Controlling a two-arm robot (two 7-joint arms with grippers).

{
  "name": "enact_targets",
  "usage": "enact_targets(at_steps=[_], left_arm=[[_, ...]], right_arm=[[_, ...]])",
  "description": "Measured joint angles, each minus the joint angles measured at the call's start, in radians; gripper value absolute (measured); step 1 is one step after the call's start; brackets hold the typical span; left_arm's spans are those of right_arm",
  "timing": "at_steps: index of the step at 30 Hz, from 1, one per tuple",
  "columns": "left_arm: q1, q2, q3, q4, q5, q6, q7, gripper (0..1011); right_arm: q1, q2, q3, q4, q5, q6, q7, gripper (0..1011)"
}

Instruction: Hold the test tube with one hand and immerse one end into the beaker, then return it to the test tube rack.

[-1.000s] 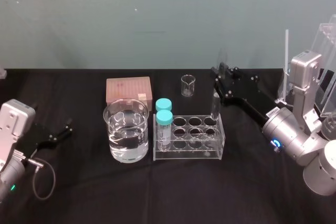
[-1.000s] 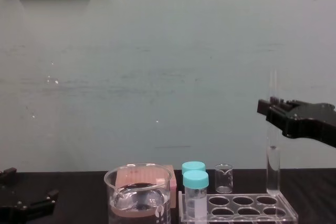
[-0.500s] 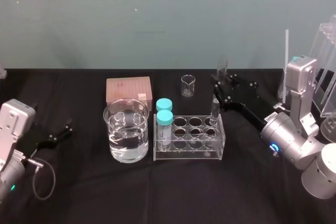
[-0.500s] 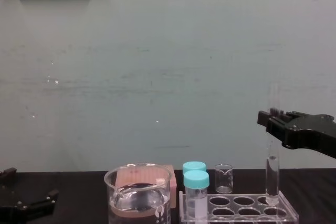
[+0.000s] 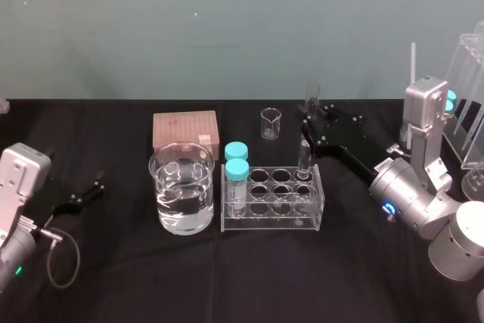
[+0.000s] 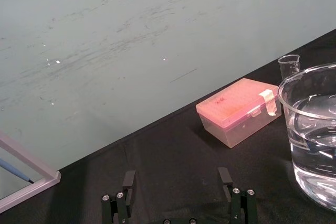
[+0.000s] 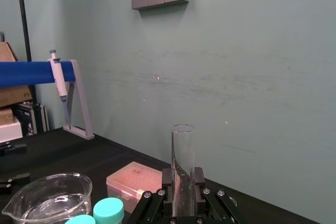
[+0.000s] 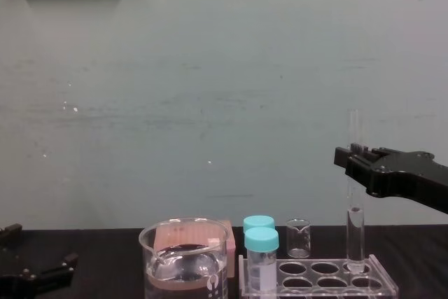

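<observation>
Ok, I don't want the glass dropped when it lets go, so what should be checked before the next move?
1. The test tube stands upright: ok.
2. Its round end sits inside the back-right hole of the test tube rack: ok.
3. The tube rests on the rack's floor: cannot tell.
4. The right tool is shut on the tube: ok.
5. The left tool is parked open, apart from the beaker: ok.

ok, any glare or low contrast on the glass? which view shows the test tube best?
Head view: the test tube is faint against the black cloth and the right gripper that holds it; bright glints on the beaker rim. Chest view: tube pale against the wall, thin edge highlights. Right wrist view: best, rim and sides stand out.
</observation>
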Motion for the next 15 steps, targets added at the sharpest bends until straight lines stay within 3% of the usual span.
enact_targets(at_steps=[15], left_arm=[[0.0, 0.0, 0.0, 0.0, 0.0, 0.0, 0.0, 1000]], right_arm=[[-0.004, -0.003, -0.004, 0.012, -0.004, 0.013, 0.001, 226]])
